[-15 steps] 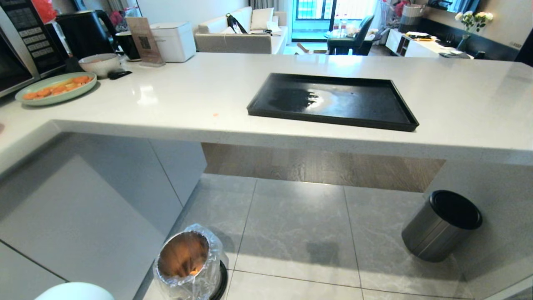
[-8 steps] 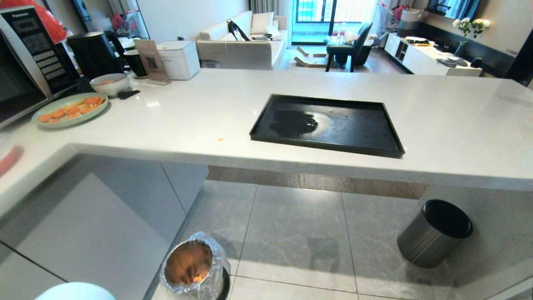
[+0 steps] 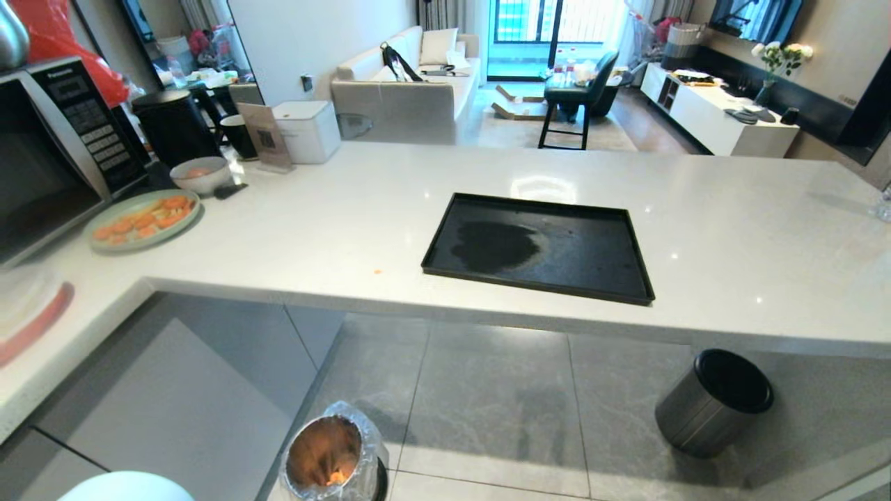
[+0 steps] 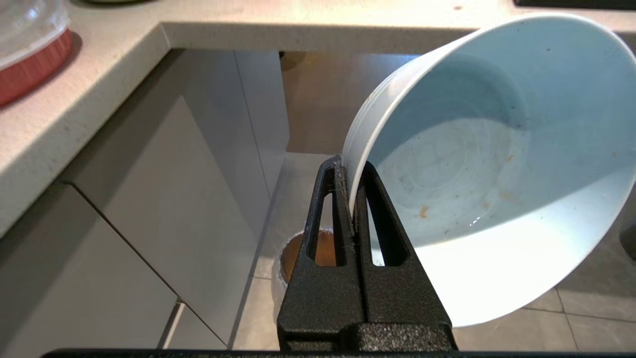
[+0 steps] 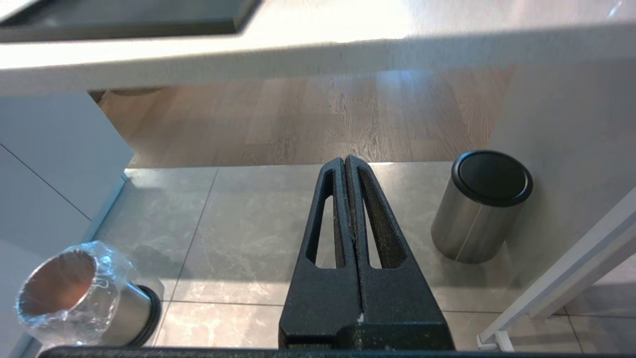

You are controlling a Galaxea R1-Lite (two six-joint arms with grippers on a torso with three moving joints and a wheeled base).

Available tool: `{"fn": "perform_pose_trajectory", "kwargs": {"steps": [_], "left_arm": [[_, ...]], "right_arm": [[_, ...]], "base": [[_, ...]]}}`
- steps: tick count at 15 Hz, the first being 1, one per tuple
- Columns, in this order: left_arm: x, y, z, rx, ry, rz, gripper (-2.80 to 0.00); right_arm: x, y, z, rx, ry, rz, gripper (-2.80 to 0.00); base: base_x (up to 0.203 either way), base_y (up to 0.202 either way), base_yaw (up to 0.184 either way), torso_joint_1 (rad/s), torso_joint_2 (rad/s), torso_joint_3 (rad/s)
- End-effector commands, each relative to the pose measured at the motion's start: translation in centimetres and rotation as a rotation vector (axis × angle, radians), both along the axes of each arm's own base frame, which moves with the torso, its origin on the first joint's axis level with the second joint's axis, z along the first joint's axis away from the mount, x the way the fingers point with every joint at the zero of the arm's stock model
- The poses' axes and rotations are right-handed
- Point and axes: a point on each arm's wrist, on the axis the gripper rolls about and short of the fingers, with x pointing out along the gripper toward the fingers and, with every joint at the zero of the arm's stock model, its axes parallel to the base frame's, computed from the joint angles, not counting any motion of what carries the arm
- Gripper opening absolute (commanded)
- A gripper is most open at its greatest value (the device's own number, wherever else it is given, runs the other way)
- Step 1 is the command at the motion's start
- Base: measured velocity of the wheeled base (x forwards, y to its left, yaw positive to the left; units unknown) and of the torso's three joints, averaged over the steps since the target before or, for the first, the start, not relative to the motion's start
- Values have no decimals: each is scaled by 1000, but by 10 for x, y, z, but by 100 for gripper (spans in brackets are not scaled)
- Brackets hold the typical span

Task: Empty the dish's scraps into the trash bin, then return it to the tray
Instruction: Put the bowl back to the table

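Tray: on the bench, near its front edge. Plate of carrot slices: far left on the bench, bowl just behind it, microwave to its left. Trash bin: on the floor, below and left of the tray. Steel cylinder: on the floor, right.

A white stone counter is seen above grey floor tiles. Beyond its far edge a pale sofa, a dark chair and a bright glass door are shown.
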Motion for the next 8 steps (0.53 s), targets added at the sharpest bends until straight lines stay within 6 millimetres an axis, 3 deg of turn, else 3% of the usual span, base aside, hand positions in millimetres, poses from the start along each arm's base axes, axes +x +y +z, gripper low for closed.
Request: {"fn": "perform_pose_trajectory", "kwargs": {"steps": [1,8], "left_arm": [[0,0,0,0,1,0,-280],[0,0,0,0,1,0,-280]], "right_arm": [[0,0,0,0,0,0,-280],[0,0,0,0,-1,0,-280]], "base": [[0,0,0,203,-556,-364],[0,0,0,214,-547,-340]]}}
